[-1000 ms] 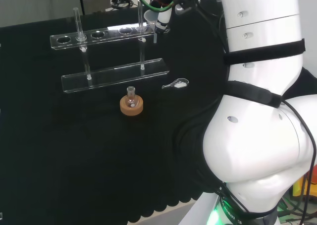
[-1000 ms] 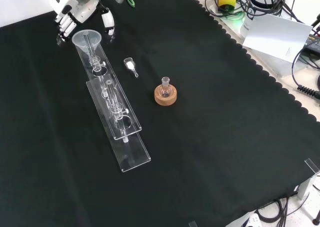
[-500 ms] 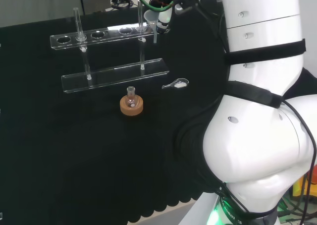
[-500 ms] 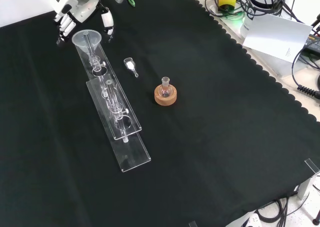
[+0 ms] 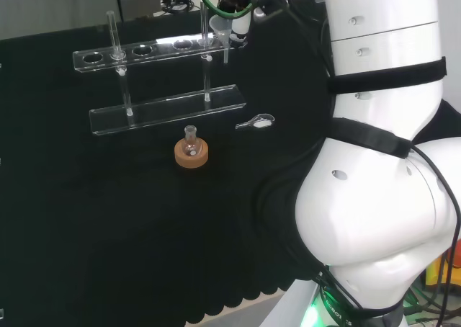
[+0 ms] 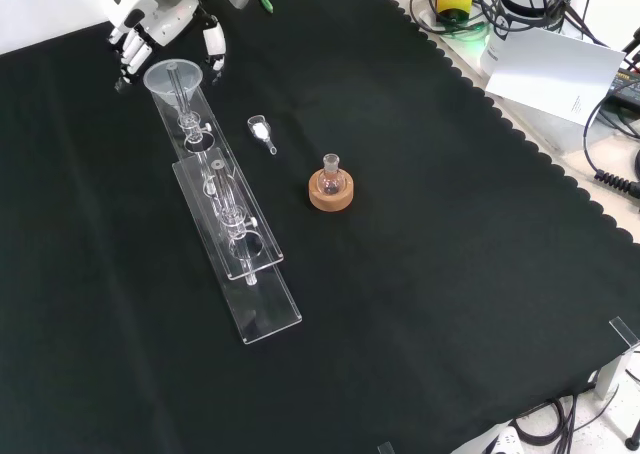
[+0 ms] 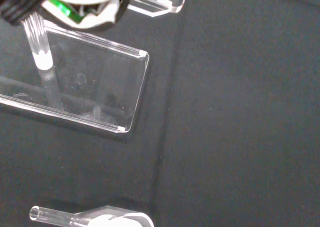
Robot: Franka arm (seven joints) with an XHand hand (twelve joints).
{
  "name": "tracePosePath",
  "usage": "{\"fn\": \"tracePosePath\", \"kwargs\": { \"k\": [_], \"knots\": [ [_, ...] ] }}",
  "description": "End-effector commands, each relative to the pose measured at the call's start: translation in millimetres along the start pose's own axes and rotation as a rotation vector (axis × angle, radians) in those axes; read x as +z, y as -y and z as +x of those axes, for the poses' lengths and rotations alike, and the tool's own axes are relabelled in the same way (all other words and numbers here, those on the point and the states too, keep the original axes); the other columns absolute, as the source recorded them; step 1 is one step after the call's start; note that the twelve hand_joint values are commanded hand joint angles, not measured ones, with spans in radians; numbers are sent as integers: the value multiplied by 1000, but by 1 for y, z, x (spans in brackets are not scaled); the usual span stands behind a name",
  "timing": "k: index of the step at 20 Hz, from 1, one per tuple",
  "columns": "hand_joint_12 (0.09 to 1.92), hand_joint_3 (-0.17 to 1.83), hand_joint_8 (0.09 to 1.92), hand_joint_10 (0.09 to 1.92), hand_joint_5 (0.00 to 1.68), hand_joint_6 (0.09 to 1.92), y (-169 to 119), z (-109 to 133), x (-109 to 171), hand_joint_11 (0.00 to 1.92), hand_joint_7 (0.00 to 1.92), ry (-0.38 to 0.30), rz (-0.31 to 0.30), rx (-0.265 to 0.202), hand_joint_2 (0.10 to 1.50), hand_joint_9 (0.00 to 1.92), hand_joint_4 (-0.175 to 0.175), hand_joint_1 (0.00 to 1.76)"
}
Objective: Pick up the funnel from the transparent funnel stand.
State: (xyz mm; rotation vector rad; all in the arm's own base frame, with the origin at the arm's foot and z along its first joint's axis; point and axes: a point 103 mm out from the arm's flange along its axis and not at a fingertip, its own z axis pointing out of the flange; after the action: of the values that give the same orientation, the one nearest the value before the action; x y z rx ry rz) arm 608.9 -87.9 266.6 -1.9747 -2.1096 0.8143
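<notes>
Open black cloth (image 6: 450,234) right of the clear stand (image 6: 225,209) in the front view, save scoop (image 6: 262,132) and corked flask (image 6: 331,182).

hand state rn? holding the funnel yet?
Hand: open, fingers relaxed, holding nothing. It sits just behind the funnel, which is still in the stand.
</notes>
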Motion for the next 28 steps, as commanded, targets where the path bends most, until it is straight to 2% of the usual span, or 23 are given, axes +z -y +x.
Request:
{"fn": "tracePosePath", "kwargs": {
  "k": [1,4,7,10,21,28],
  "knots": [
    [1405,702,689,648,381,87,1,3,-3,127,251,14,-32,9,607,491,-4,901],
    [1374,705,671,590,520,209,2,5,-5,163,353,24,-53,18,635,550,5,919],
    [1363,708,676,552,502,622,5,5,-8,188,406,30,-71,22,654,591,12,936],
    [1363,720,694,553,481,853,8,3,-10,203,420,30,-82,30,659,606,17,942],
    [1357,740,708,559,481,949,34,-9,-35,230,418,21,-114,48,676,616,16,945],
    [1355,746,707,560,471,957,73,-14,-61,234,404,32,-156,77,679,613,14,947]
  ]
}}
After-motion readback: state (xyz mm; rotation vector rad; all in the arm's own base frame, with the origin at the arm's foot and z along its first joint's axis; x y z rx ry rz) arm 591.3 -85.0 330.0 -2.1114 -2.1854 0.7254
